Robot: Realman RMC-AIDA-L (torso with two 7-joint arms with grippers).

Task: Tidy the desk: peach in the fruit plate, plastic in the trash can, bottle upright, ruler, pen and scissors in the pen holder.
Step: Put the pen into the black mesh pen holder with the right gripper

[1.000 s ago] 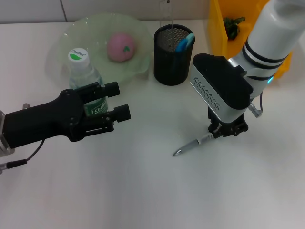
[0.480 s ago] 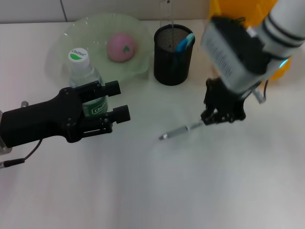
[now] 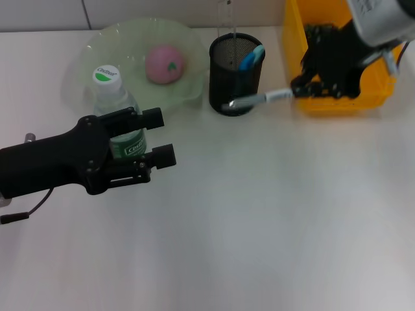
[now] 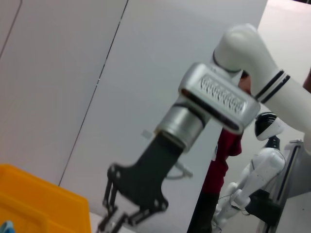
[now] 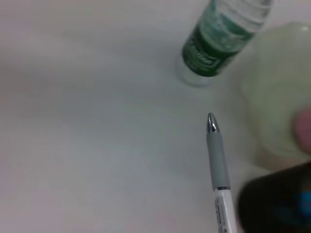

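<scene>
White desk (image 3: 259, 227); right gripper (image 3: 310, 86) holds pen (image 3: 257, 100) beside pen holder (image 3: 235, 74).

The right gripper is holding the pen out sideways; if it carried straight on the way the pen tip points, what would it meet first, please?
Most likely the green-labelled bottle: in the head view the right gripper holds the pen level, its tip pointing past the black mesh wall. Depth is unclear, so the tip could be above the table some way short of the bottle.

Peach (image 3: 165, 64) on plate (image 3: 97, 52), bottle (image 3: 118, 110) before it, pen holder (image 3: 235, 76) right
</scene>
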